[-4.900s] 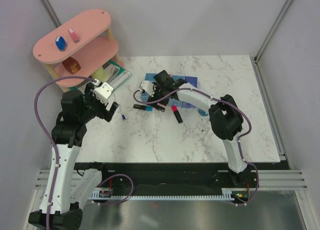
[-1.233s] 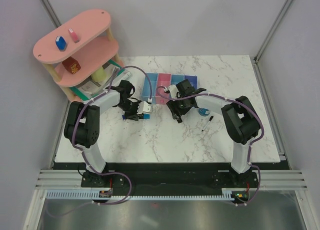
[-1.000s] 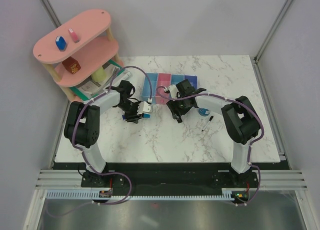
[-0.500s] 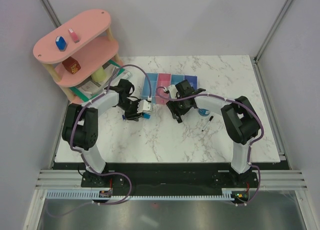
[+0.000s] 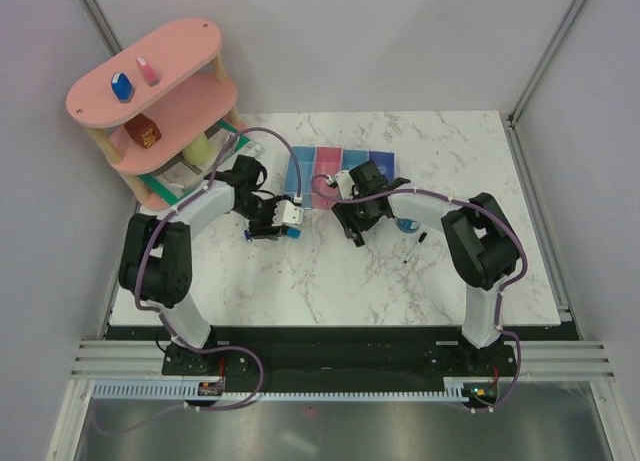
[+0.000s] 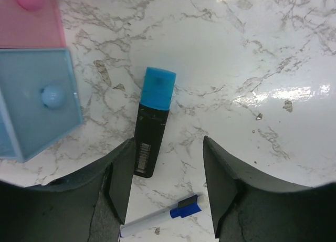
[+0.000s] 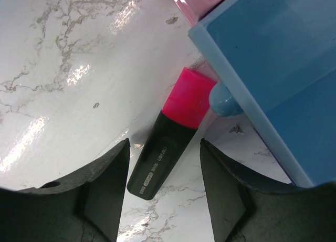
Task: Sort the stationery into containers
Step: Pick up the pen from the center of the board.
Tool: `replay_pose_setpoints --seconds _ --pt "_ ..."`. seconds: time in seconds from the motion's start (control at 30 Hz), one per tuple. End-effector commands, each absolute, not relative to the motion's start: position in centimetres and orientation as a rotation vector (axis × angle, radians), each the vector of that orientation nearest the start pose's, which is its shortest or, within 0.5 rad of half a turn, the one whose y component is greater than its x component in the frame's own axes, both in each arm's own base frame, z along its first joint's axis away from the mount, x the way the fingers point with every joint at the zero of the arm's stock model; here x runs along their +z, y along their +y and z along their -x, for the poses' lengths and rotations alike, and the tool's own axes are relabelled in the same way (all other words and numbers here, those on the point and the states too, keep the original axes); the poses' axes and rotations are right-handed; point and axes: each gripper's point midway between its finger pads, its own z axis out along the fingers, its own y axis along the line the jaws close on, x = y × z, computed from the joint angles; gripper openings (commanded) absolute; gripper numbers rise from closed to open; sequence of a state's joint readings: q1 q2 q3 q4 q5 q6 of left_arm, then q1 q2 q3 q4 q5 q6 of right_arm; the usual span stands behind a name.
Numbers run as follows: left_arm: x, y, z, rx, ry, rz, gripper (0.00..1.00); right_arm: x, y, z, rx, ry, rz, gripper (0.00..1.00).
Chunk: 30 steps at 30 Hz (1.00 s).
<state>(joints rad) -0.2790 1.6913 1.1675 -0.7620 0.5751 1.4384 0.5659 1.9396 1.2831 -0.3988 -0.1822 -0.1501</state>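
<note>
Looks like the pick-up step, with nothing lifted yet. Ahead-left of the left gripper (image 6: 168, 142), spread open, the light blue bin (image 6: 37, 100); ahead-right of the right gripper (image 7: 164, 142), likewise open, the blue bin (image 7: 273, 69). Between each pair of jaws, flat on the marble tabletop (image 6: 262, 53): blue-capped black marker (image 6: 152, 129), pink-capped black marker (image 7: 170, 142). Next probably calls for lowering, closing across the barrel, then lifting toward a bin.

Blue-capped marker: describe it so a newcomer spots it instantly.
Find the row of four joined bins toward the back of the table. Just off its light blue end bin, the black marker with blue cap lies flat between the left fingers. The white pen beside it is far thinner; the other marker has a pink cap.
</note>
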Motion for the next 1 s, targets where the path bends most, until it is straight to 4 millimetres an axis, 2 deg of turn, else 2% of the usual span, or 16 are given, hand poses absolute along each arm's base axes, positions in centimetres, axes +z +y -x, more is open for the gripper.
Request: replay_pose_setpoints --seconds 0.0,0.2,0.33,0.43,0.63,0.8,0.97 --pt "6.0 -15.6 -34.7 -0.363 1.501 -2.116 0.64 1.3 25.1 -34.8 0.366 2.473 0.993 0.63" --pt "5.2 -15.9 -37.1 -0.32 1.443 -2.179 0.68 1.4 25.1 -34.7 0.372 2.475 0.993 0.63" --pt "4.2 -15.8 -38.0 -0.313 1.455 -2.2 0.69 1.3 25.1 -34.4 0.38 2.479 0.994 0.63" --pt "3.2 -15.7 -37.6 -0.33 1.462 -2.227 0.68 1.0 25.0 -34.3 0.381 2.485 0.998 0.63" --pt "1.4 -15.0 -35.1 -0.38 1.502 -2.287 0.65 0.5 25.3 -33.9 0.388 2.502 0.995 0.58" --pt "0.4 -14.7 -33.5 -0.418 1.533 -2.309 0.59 0.0 25.2 -33.3 0.355 2.511 1.002 0.47" --pt "0.0 -14.9 -32.4 -0.449 1.567 -2.312 0.47 0.0 24.4 -33.6 0.259 2.513 0.979 0.35"
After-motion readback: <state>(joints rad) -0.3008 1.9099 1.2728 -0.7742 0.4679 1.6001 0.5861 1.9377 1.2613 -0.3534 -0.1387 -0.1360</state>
